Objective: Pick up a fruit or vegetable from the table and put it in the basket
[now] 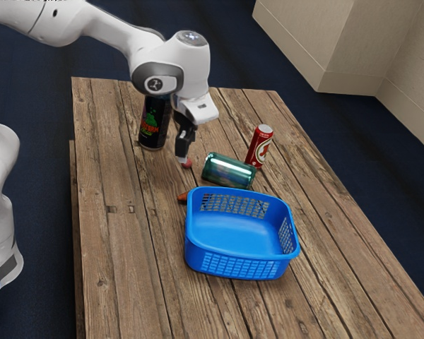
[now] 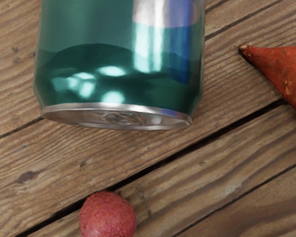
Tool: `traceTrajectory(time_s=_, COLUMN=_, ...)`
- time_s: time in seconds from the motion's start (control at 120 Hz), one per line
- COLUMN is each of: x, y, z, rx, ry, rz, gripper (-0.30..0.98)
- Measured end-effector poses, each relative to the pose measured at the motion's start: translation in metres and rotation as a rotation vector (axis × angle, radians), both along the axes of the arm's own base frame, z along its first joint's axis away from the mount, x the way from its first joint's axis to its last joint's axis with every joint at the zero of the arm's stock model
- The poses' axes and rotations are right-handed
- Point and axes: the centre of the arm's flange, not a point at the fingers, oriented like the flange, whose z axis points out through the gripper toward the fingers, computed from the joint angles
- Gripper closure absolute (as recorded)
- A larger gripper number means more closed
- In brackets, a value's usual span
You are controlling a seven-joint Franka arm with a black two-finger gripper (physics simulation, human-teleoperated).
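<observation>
Ext. view: the black gripper point(image 1: 182, 158) was low, close to the small round red fruit point(image 1: 188, 164) on the brown wooden table point(image 1: 127, 268), outside the blue plastic basket point(image 1: 242, 236). If it was wide or narrow, I could not tell. For a good grasp, it had to centre on the fruit and close gently, w/o pushing the green metal can point(image 1: 228, 171).

Wrist view: the fruit, poss. a lychee, had rough pinkish skin, apart from the can.
</observation>
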Motion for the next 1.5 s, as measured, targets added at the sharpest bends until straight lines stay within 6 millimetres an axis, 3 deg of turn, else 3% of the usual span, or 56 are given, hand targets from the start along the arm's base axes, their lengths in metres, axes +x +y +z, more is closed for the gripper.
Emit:
traceTrajectory(time_s=0.192, x=0.004, y=0.006, z=-0.016, rx=-0.004, ry=0.018, rz=-0.012, gripper=0.00)
traceTrajectory(time_s=0.492, x=0.003, y=0.015, z=-0.017, rx=-0.060, ry=-0.002, rz=-0.006, gripper=0.00)
traceTrajectory(time_s=0.667, x=-0.003, y=0.025, z=-0.033, rx=-0.081, ry=0.023, rz=0.003, gripper=0.00)
traceTrajectory(time_s=1.5, x=0.003, y=0.027, z=-0.046, rx=-0.083, ry=-0.006, rz=-0.048, gripper=0.00)
